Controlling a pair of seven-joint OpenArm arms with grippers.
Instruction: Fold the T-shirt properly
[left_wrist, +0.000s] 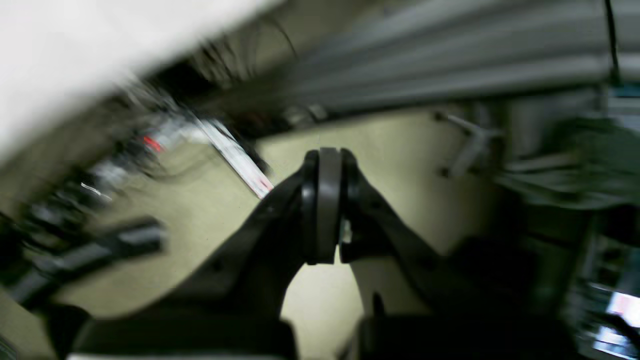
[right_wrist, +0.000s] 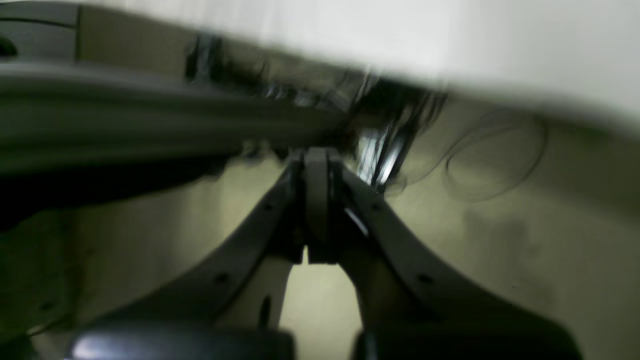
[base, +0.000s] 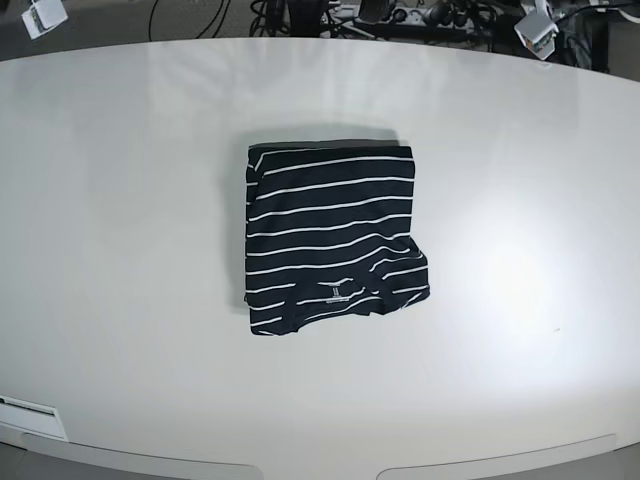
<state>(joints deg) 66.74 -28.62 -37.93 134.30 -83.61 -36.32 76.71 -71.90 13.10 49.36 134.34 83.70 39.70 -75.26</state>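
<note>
Both grippers, left (left_wrist: 324, 205) and right (right_wrist: 316, 205), have closed, empty jaws, since the T-shirt (base: 330, 240) lies folded on the table (base: 120, 200).

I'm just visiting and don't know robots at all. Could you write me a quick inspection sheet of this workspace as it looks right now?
Surface: white table, smooth, glare on one side.
Job's things: T-shirt, dark with white stripes, folded into a compact rectangle near the middle; near edge slightly uneven.
Clutter: nothing seen on the table.
Grippers: left gripper shut, empty; right gripper shut, empty; both away from the shirt.
Cables: black cables beyond the far edge.
Surroundings: blurred floor and equipment in the wrist views.
</note>
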